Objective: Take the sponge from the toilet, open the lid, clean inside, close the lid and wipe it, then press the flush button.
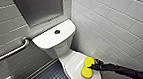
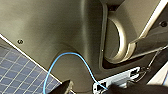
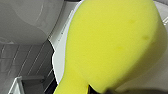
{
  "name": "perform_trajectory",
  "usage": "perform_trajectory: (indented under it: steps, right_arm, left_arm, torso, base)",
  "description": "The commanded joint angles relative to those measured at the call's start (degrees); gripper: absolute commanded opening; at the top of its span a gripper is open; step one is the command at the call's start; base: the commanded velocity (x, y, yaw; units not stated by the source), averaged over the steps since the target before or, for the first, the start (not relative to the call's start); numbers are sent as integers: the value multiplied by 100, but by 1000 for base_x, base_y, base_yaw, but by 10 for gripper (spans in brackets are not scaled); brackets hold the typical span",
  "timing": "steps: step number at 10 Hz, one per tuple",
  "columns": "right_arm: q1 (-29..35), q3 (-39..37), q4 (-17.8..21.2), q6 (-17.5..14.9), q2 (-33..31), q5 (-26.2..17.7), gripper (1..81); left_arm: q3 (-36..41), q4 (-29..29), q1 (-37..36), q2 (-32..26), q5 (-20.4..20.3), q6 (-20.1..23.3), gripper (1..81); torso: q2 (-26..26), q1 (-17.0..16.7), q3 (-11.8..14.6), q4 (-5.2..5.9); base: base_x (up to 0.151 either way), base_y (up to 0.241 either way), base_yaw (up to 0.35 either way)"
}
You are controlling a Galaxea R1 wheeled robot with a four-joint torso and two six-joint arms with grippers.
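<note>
Pinching the sponge [image 1: 86, 70] at its waist, the right tool [image 1: 91, 67] holds it on the shut lid [image 1: 71, 64] near the lid's 3 o'clock edge, probably a wiping step, which calls for keeping the sponge pressed on the lid.

White glossy ceramic toilet [image 1: 60, 49] sits on the dark blue small-tiled floor [image 1: 49, 78], its white glossy oval lid [image 1: 71, 63] down and carrying one item, a small bright yellow soft sponge [image 1: 87, 67] resting on the lid's side nearer the right-hand wall.
</note>
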Motion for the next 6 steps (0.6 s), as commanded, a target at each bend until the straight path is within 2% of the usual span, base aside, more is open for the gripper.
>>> perform_trajectory:
  steps: [1, 2, 4, 6]
  right_arm:
    - [987, -43, 160, 173, 51, -205, 10]
    - [1067, -158, 169, 174, 148, -205, 10]
    - [1015, -315, 169, 297, 305, -126, 10]
    - [944, -500, 169, 340, 438, -82, 10]
  left_arm:
    - [21, -86, 146, 16, 533, 47, 811]
    - [21, -86, 146, 16, 533, 47, 811]
    - [21, -86, 146, 24, 542, 47, 811]
    - [21, -86, 146, 42, 560, 47, 811]
  torso:
    - [0, 0, 0, 0]
    - [-573, 369, 0, 0]
    - [-696, 450, 0, 0]
    - [-1095, 699, -2, 0]
  base:
    - [0, 0, 0]
    - [0, 0, 0]
    - [0, 0, 0]
    - [0, 0, 0]
